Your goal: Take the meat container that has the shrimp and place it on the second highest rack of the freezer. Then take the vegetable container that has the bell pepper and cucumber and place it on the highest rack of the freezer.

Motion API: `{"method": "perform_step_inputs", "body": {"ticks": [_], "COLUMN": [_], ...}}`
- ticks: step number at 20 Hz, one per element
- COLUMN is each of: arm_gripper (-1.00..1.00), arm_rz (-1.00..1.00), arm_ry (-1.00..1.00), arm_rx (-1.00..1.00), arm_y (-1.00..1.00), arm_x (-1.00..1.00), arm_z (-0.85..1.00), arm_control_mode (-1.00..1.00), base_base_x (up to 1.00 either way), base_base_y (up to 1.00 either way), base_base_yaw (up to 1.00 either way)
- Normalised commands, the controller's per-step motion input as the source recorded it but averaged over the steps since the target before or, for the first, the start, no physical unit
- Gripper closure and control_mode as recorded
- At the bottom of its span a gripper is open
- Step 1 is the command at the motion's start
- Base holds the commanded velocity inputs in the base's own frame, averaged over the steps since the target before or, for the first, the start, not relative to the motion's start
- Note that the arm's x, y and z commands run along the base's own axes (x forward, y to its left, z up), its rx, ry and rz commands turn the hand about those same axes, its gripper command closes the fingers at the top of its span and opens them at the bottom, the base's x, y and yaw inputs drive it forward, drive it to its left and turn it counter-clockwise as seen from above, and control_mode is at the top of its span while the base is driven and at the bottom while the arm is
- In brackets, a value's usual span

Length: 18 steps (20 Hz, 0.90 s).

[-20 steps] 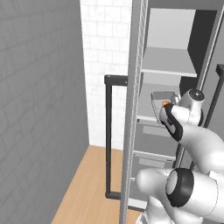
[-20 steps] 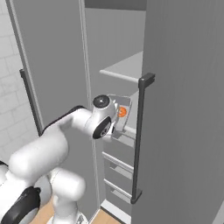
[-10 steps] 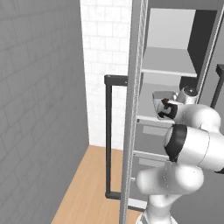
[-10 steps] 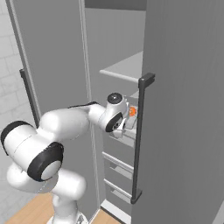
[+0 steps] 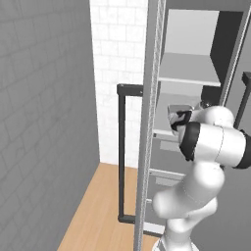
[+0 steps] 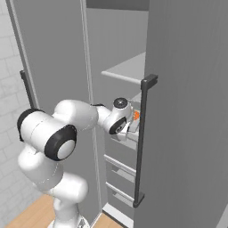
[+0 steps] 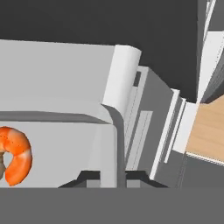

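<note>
The freezer point(image 6: 187, 89) stands open, its door point(image 5: 149, 122) edge-on in the left base view, with a grey upper shelf point(image 5: 188, 73) and pull-out drawers point(image 6: 118, 167) below. The white arm point(image 6: 80, 120) reaches into the compartment under that shelf. There the gripper point(image 7: 117, 177) pinches the rim of the grey meat container point(image 7: 70, 148), one finger tip on each side of its wall. Inside the container lies an orange shrimp point(image 7: 16, 155), also glimpsed beside the wrist from the right base view.
</note>
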Motion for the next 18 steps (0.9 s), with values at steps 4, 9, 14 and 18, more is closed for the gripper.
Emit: {"method": "perform_step_inputs", "body": {"ticks": [4, 9, 14, 18], "arm_gripper": [1.00, 1.00, 1.00, -1.00], "arm_rz": [-0.05, -0.06, -0.05, -0.03], "arm_ry": [0.00, 0.00, 0.00, -0.02], "arm_rx": [0.03, 0.03, 0.00, 0.00], "arm_y": [0.00, -0.01, 0.00, 0.00], "arm_x": [0.57, 0.55, 0.47, 0.30], "arm_z": [-0.13, -0.07, -0.25, -0.34], "arm_control_mode": [-1.00, -1.00, -1.00, -1.00], "base_base_x": [0.00, 0.00, 0.00, 0.00], "base_base_y": [0.00, 0.00, 0.00, 0.00], "base_base_yaw": [0.00, 0.00, 0.00, 0.00]}}
